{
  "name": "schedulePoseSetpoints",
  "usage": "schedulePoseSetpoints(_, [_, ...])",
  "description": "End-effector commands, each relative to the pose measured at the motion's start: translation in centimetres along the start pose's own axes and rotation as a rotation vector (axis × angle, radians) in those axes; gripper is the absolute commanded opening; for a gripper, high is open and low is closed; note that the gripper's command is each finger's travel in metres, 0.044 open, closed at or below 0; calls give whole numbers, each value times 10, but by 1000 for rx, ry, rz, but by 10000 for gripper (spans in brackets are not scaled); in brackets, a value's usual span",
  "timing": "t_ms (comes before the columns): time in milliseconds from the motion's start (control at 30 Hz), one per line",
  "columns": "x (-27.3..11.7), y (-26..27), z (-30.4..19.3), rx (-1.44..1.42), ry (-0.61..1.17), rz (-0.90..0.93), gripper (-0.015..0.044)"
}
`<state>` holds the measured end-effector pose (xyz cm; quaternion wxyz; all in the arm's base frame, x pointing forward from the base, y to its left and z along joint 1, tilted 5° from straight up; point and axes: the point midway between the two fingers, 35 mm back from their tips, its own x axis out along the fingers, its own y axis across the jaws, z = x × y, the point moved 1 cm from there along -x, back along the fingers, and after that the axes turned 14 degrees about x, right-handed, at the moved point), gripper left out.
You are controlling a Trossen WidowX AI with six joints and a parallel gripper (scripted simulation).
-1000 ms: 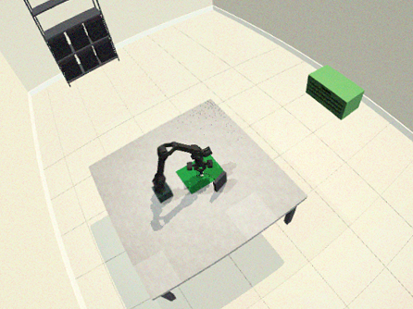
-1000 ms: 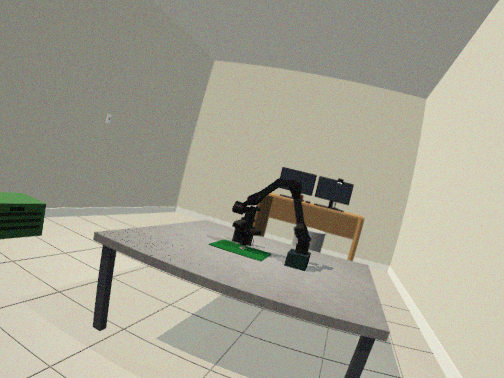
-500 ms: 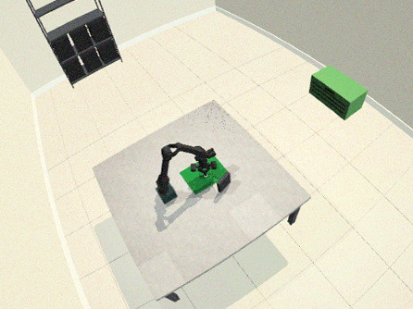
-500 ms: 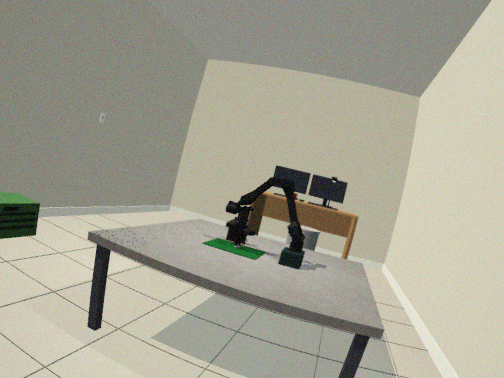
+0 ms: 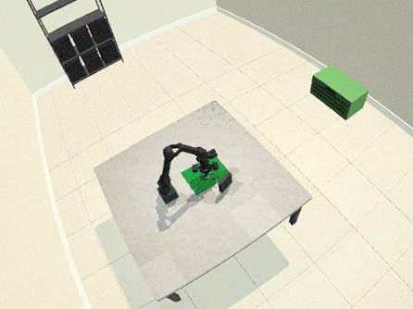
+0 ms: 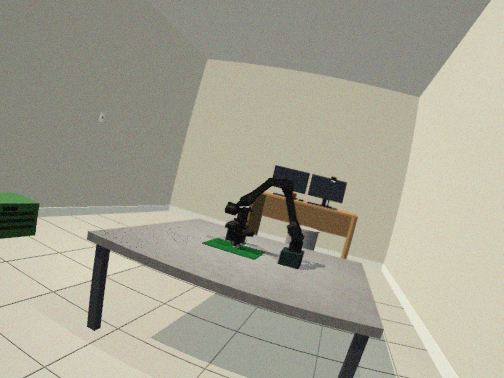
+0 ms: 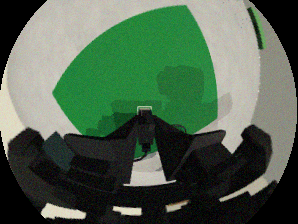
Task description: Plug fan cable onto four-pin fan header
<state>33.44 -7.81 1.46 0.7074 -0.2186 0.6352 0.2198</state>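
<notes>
The green board (image 5: 198, 187) (image 6: 249, 253) (image 7: 135, 55) lies flat on the table. My gripper (image 5: 207, 175) (image 6: 236, 245) (image 7: 145, 117) points down over it, shut on the small dark plug (image 7: 145, 113). The pale outline of the four-pin header (image 7: 144, 108) shows right at the fingertips, just ahead of the plug. Plug and header look very close or touching; how deep the plug sits is hidden. The dark cable (image 7: 145, 147) runs back between the fingers and curls off below. A dark upright block, seemingly the fan (image 5: 225, 181), stands at the board's edge.
The arm's base (image 5: 168, 194) (image 6: 291, 258) stands on the grey table (image 5: 200, 254) (image 6: 310, 290) beside the board. A green cabinet (image 5: 340, 91) (image 6: 17, 215) and a dark shelf unit (image 5: 83, 42) stand off the table, as does a desk with monitors (image 6: 327, 189).
</notes>
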Motion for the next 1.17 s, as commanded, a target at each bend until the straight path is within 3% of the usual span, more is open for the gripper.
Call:
schedulePoseSetpoints(0, [0,0,0,0,0,0,26])
schedulePoseSetpoints(300, [0,0,0,0,0,0,260])
schedulePoseSetpoints(400, [-3,0,0,0,0,0,260])
schedulePoseSetpoints(533, [-52,-1,0,5,-1,3,260])
schedulePoseSetpoints(733, [-55,0,3,6,-1,4,260])
schedulePoseSetpoints(967, [-57,37,103,6,-10,7,260])
schedulePoseSetpoints(1133, [-57,43,113,6,-11,8,260])
